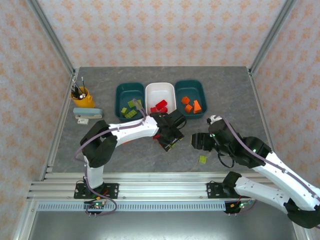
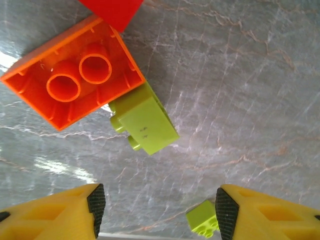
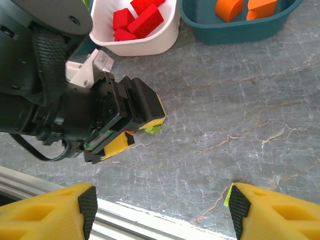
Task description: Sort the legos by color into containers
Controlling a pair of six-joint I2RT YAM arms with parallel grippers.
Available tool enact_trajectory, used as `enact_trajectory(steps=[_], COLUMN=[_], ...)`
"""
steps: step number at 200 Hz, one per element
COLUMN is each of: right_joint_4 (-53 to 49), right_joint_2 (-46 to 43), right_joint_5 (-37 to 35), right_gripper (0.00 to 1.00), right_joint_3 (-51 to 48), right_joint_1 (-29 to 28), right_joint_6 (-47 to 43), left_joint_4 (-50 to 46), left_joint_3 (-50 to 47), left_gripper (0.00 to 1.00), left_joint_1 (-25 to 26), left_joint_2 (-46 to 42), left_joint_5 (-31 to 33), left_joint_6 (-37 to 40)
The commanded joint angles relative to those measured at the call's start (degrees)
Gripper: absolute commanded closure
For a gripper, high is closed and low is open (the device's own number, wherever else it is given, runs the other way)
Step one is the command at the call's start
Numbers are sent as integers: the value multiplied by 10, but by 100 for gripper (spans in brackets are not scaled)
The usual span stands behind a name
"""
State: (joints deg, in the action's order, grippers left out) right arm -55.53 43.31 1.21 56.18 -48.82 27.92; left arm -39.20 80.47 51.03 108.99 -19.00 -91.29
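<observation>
My left gripper [image 2: 160, 212] hovers open over loose bricks on the table. Ahead of its fingers lie an upturned orange brick [image 2: 75, 77], a lime green brick [image 2: 145, 120] touching it, and the corner of a red brick [image 2: 112, 10]. A smaller green brick [image 2: 204, 220] sits by its right finger. My right gripper [image 3: 159, 210] is open and empty, with a green sliver [image 3: 227, 195] at its right finger. From above, the left teal tray [image 1: 120, 97] holds green bricks, the white tray [image 1: 160, 90] red ones, the right teal tray [image 1: 200, 92] orange ones. A green brick [image 1: 202, 159] lies alone.
A yellow pen cup [image 1: 82, 97] and a pale teal stapler-like object [image 1: 88, 115] stand at the back left. The left gripper [image 1: 170, 141] and right gripper [image 1: 197, 141] are close together mid-table. The metal rail [image 1: 160, 190] runs along the near edge.
</observation>
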Motion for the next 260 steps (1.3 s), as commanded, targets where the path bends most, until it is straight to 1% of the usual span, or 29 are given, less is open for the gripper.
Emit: enact_trajectory(steps=[1, 42, 98, 151, 172, 205, 230, 260], right_joint_4=[-17, -10, 3, 10, 12, 16, 21, 30], right_joint_2=[-12, -19, -17, -15, -13, -11, -11, -11], right_joint_5=[-19, -15, -9, -8, -9, -7, -4, -9], right_gripper=[28, 28, 27, 28, 27, 27, 27, 27], right_joint_3=[-8, -17, -26, -30, -32, -31, -27, -6], right_joint_1=[0, 0, 0, 0, 0, 0, 0, 0], right_joint_6=[14, 18, 18, 19, 19, 18, 14, 2], left_joint_4=[3, -15, -27, -36, -23, -27, -48, -98], left_joint_3=[15, 52, 51, 51, 47, 56, 85, 132], left_gripper=[41, 46, 56, 56, 63, 73, 75, 76], left_joint_1=[2, 2, 2, 0, 0, -1, -2, -11], left_joint_2=[19, 59, 79, 85, 90, 92, 86, 57], left_joint_5=[40, 56, 63, 76, 72, 76, 87, 116], left_joint_6=[-62, -75, -82, -71, -66, -48, -18, 49])
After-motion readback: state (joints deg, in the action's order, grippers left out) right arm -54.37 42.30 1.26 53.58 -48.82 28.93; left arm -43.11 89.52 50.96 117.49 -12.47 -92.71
